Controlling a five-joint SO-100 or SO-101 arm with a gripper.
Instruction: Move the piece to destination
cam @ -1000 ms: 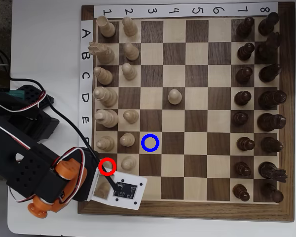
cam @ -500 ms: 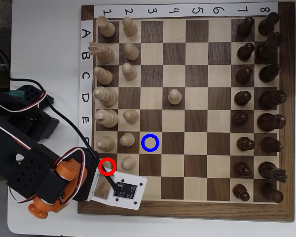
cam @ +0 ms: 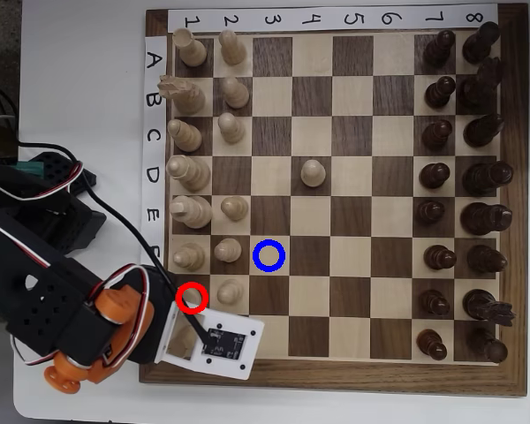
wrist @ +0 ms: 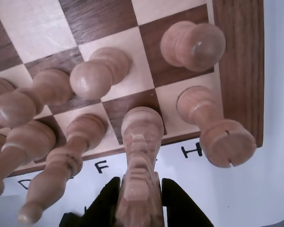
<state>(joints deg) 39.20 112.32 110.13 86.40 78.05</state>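
pale cream wood fills the wrist view: the knight (wrist: 141, 156) is over its dark square at the board edge, just above the letter g strip, and the black jaws sit close on either side of its notched head, apparently closed on it, though the actual contact is cut off by the bottom of the frame. the step in hand looks like the grasp itself, with the lift just begun. in the overhead view the gripper (cam: 199, 331) and its white camera board hide most of the knight; only a pale bit shows inside the red ring (cam: 192, 298). the blue ring (cam: 269, 255) lies on a light square just up and right of the red ring (a pawn (cam: 230, 289) stands between them). the next move calls for lifting on straight up, clear of neighbouring pawn tops before crossing to the blue ring.
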